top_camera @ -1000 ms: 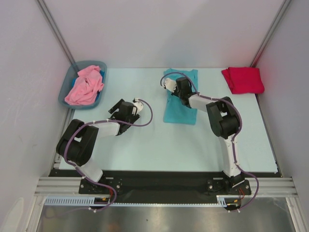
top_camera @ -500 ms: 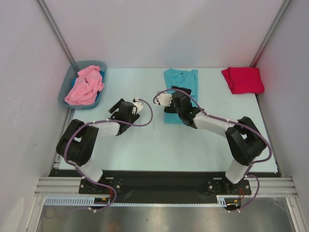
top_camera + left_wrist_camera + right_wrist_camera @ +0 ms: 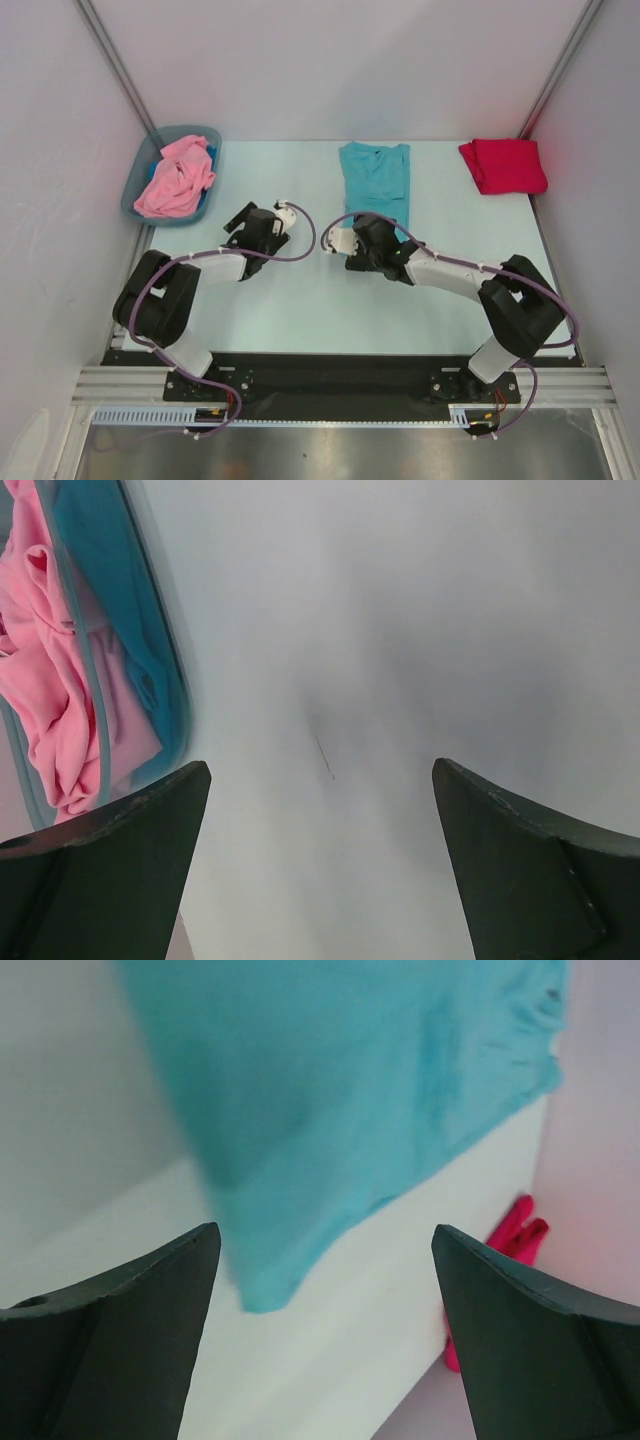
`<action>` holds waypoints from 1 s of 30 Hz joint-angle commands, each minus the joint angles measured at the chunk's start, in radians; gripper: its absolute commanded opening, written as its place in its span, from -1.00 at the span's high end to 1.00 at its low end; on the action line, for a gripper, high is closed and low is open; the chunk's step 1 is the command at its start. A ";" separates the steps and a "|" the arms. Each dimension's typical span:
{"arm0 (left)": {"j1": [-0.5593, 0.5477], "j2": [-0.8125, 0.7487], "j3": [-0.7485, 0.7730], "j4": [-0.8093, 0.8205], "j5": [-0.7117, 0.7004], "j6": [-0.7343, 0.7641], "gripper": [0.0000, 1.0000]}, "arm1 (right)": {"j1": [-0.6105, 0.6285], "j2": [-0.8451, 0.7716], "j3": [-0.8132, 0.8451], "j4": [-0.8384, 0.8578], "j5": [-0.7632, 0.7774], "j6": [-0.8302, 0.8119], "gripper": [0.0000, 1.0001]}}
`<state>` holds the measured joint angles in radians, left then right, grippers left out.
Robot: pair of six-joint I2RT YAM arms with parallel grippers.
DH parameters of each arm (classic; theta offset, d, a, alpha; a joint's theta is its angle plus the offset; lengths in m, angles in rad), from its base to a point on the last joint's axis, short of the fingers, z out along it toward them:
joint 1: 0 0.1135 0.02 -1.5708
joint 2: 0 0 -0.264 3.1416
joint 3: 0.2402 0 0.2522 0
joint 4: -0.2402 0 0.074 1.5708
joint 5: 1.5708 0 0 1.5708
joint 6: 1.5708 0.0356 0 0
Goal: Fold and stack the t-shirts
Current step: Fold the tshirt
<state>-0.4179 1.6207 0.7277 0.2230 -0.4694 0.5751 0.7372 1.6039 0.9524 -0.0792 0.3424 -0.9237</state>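
Hovering with the right tool [image 3: 320, 1250] spread wide and empty just beside the near hem of the teal t-shirt [image 3: 376, 180] lying flat on the desk [image 3: 300, 300], risking pinching only the top layer and pulling the fold crooked.

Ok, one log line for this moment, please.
left end effector: open, empty | right end effector: open, empty, near teal shirt | red shirt: folded, far right | pink shirt: in bin

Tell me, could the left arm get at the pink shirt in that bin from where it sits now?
Probably yes: the left gripper hangs open and empty, the pink t-shirt is heaped uncovered in the bin off to its left, and nothing stands between them.
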 commanded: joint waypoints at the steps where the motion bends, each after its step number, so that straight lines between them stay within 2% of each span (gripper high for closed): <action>1: 0.005 -0.041 -0.005 0.024 -0.009 -0.014 -0.99 | 0.048 -0.064 -0.030 -0.076 -0.040 0.040 -0.82; 11: 0.005 -0.047 -0.005 0.024 -0.011 -0.011 -0.99 | 0.188 -0.099 -0.138 -0.094 0.016 0.098 -0.82; 23: 0.005 -0.061 -0.007 0.019 -0.011 -0.011 -0.99 | 0.186 0.054 -0.201 0.071 0.081 0.034 -0.78; 30: 0.005 -0.061 -0.010 0.022 -0.014 -0.009 -0.99 | 0.139 0.154 -0.184 0.173 0.089 -0.006 -0.74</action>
<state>-0.4179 1.6024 0.7273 0.2226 -0.4698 0.5755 0.9005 1.6867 0.7795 0.0944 0.4702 -0.9268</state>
